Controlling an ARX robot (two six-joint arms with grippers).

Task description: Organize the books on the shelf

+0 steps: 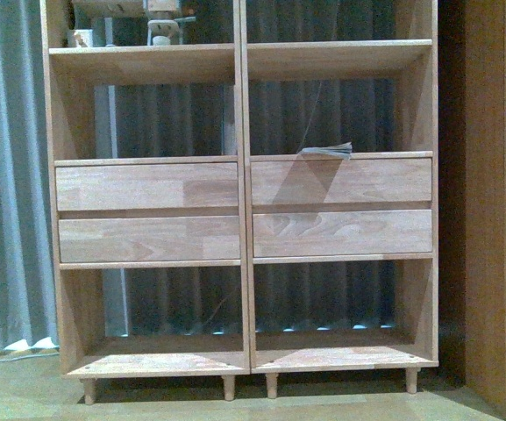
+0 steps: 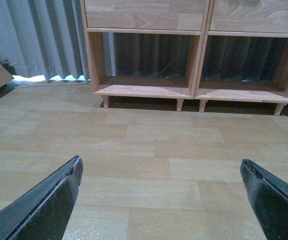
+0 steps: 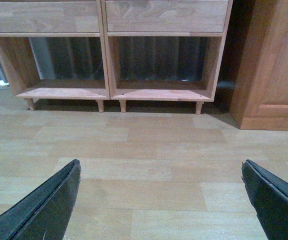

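The shelf [image 1: 244,210] is pale, grained wood, with square open compartments, a double middle divider, flat drawer fronts and short peg legs. It stands well ahead of both pincers across plank-patterned floor [image 2: 148,145]. A thin book [image 1: 327,151] with a grey-blue edge lies flat in the right middle compartment, above the drawers. The left pincer [image 2: 159,161] and right pincer [image 3: 160,162] gape wide.

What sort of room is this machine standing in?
Probably a home-style room, perhaps a living room or study: a tall light-wood bookcase with drawers stands before grey curtains, on a wood-plank floor, beside a wooden cabinet.
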